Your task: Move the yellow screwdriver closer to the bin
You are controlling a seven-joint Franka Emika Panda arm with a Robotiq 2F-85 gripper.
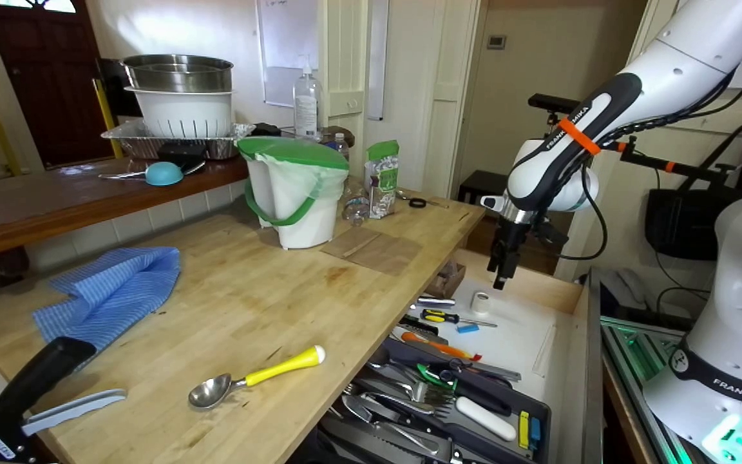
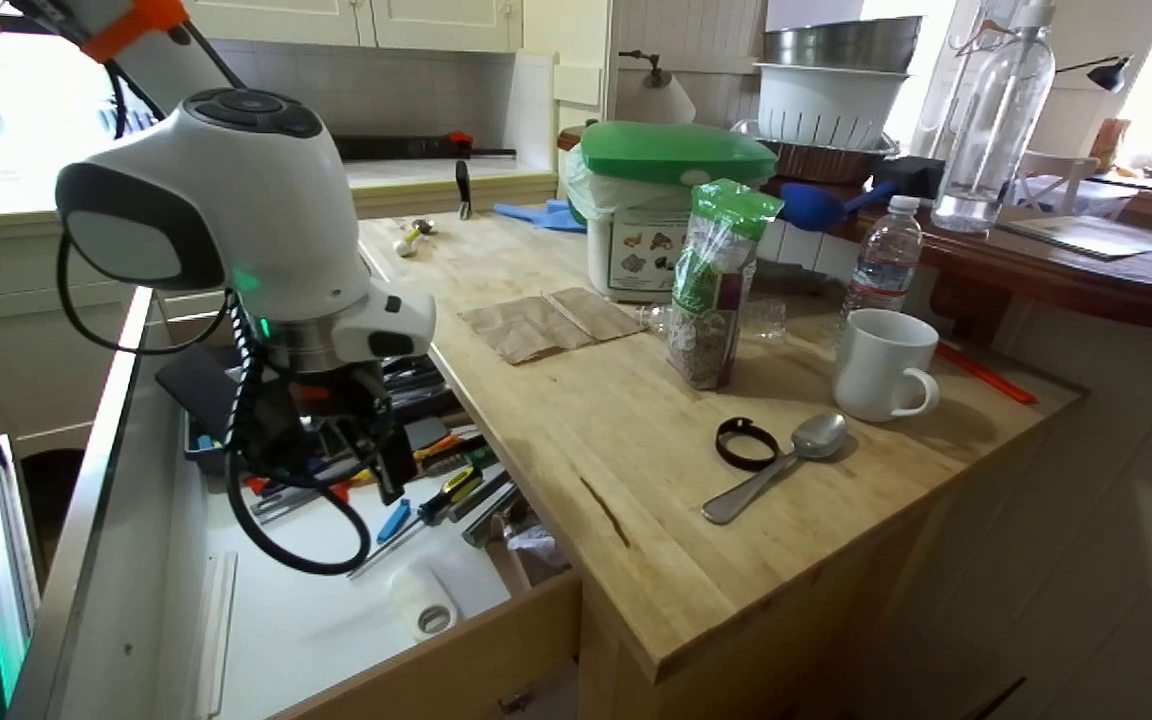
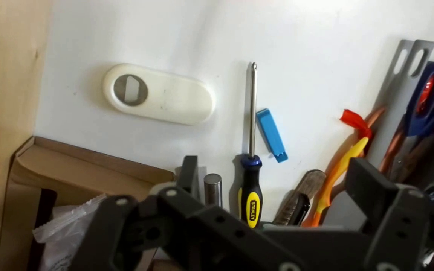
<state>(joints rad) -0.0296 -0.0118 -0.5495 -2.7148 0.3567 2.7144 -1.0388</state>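
Note:
The yellow screwdriver has a black and yellow handle and a metal shaft. It lies in the open drawer, in both exterior views (image 1: 440, 316) (image 2: 460, 484), and in the wrist view (image 3: 251, 194), where the handle's end is hidden by the gripper. The bin (image 1: 310, 222) is white with a green lid, green handle and pale liner; it stands on the wooden counter and also shows in an exterior view (image 2: 648, 262). My gripper (image 1: 502, 274) is open and empty above the drawer. In the wrist view its fingers (image 3: 277, 171) stand wide apart, with the screwdriver handle below, between them.
The drawer (image 1: 593, 361) holds a white oval tool (image 3: 160, 94), a blue piece (image 3: 272, 135), an orange-yellow tool (image 3: 337, 173), a cardboard box (image 3: 96, 158) and a cutlery tray (image 1: 542, 425). A yellow-handled spoon (image 1: 284, 367), brown paper (image 1: 377, 250) and a green bag (image 2: 721, 290) are on the counter.

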